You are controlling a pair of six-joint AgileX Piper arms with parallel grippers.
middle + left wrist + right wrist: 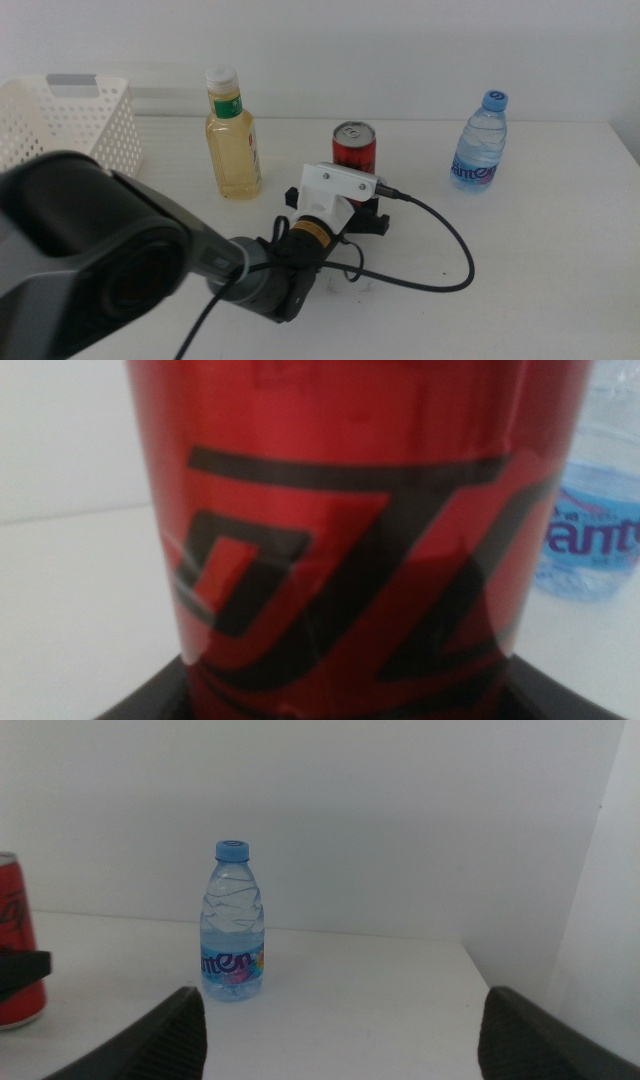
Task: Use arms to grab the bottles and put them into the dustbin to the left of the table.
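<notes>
The red can [353, 148] stands on the white table [540, 250], mid-back. My left gripper [347, 206] has come in from the left and is closed on the can, with one jaw on each side of the can's base. The can [350, 540] fills the left wrist view. The yellow bottle [232, 135] with a white cap stands left of the can. The small water bottle [480, 140] with a blue cap stands to the right. My right gripper [340, 1025] is open and empty, facing the water bottle [232, 925] from a distance; it is out of the middle view.
The white perforated basket [70, 120] sits at the table's back left. The left arm's black cable [450, 250] loops over the table right of the gripper. The right wrist view also shows the can [15, 935] with a left jaw beside it.
</notes>
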